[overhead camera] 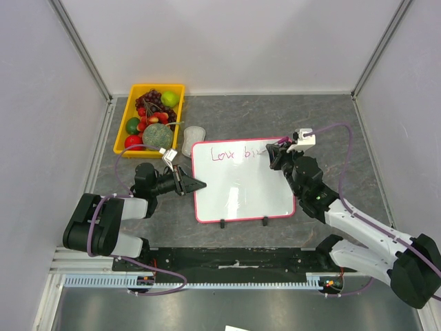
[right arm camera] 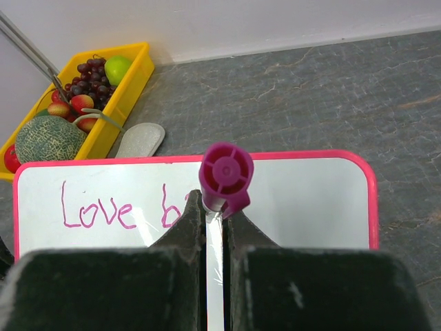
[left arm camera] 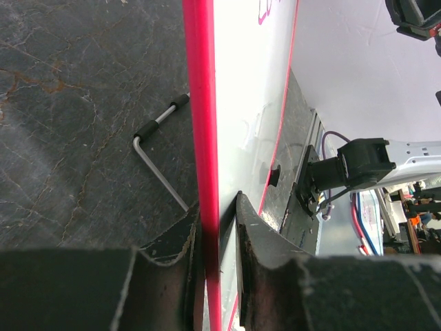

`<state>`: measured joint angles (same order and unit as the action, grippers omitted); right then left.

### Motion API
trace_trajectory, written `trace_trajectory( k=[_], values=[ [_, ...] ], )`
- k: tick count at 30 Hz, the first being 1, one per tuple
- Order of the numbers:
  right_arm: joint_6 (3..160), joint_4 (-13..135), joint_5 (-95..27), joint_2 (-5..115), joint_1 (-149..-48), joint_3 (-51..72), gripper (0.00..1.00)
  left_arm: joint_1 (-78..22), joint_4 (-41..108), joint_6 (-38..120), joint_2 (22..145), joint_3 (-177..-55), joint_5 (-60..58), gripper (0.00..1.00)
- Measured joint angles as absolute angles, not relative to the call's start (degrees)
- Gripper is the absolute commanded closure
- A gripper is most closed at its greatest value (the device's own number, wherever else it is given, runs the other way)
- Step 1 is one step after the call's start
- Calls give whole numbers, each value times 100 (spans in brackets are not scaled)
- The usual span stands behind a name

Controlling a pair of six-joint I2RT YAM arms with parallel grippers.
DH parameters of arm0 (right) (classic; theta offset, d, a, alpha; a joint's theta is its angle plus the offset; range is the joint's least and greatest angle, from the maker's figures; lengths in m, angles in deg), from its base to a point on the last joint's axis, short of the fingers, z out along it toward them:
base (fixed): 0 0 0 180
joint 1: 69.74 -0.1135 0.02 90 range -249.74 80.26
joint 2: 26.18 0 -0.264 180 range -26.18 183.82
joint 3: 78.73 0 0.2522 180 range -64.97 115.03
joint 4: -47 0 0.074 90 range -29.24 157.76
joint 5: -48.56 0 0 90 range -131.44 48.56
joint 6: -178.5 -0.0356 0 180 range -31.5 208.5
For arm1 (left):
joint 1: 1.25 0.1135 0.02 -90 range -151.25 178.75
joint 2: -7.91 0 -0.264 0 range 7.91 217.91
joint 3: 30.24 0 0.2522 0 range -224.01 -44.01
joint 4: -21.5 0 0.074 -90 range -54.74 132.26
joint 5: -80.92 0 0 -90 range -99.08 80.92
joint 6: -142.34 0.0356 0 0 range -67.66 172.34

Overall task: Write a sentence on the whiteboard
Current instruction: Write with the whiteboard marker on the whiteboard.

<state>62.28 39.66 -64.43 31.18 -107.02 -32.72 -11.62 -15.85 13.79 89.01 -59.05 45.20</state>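
Right gripper pinches a magenta marker over the whiteboard, its edge clamped by the left gripper, with only "Love bi" of the sentence written.

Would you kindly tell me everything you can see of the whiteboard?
The whiteboard is a glossy white rectangle with rounded corners, a thin pink-red frame and two small black feet on its near edge. It stands at a slant on the grey table. Pink handwriting along the top reads "Love" plus a started second word. The left gripper pinches its left edge; the right gripper holds a marker over its top right.
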Motion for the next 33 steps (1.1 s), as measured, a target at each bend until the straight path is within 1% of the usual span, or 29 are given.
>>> trace_trajectory(
  k=[16,33],
  values=[
    [6103,3959,-6377,2969,-10700,-3449,100,-1162,-1583,1379,8901,-5905,4520,98],
    [6204,3972,-6526,3258,-10656,-3106,100,-1162,-1585,1382,8897,-5905,4525,98]
  ],
)
